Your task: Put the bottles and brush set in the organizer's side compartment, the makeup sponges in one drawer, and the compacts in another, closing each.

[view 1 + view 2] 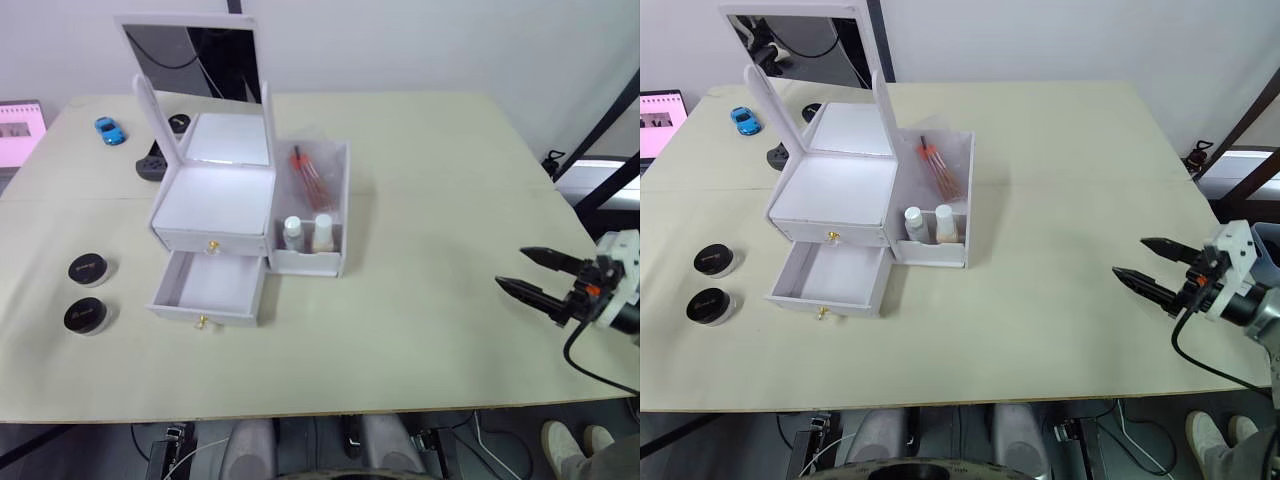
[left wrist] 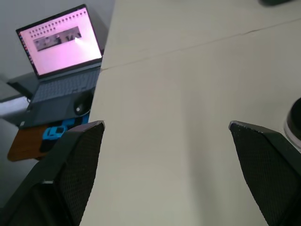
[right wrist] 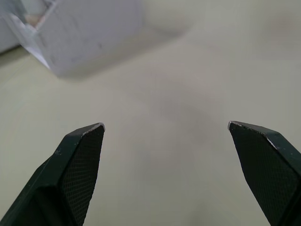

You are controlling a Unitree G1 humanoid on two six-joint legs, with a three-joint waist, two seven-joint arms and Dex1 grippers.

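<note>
The white organizer (image 1: 214,195) with an upright mirror stands left of the table's middle. Its side compartment (image 1: 340,200) holds two small bottles (image 1: 307,232) at the front and the brush set (image 1: 311,176) in clear wrap behind them. The lower drawer (image 1: 208,290) is pulled out and looks empty, while the upper drawer (image 1: 212,243) is closed. Two round black compacts (image 1: 89,268) (image 1: 87,315) lie on the table left of the organizer. The makeup sponges are out of view. My right gripper (image 1: 510,268) hovers open at the table's right edge. In the left wrist view my left gripper (image 2: 164,127) is open over bare table.
A blue toy car (image 1: 110,130) and dark gadgets (image 1: 158,160) lie behind the organizer at the far left. A laptop (image 2: 61,44) with a pink screen sits off the table's left side. The wide stretch of table (image 1: 430,220) between organizer and right gripper is bare.
</note>
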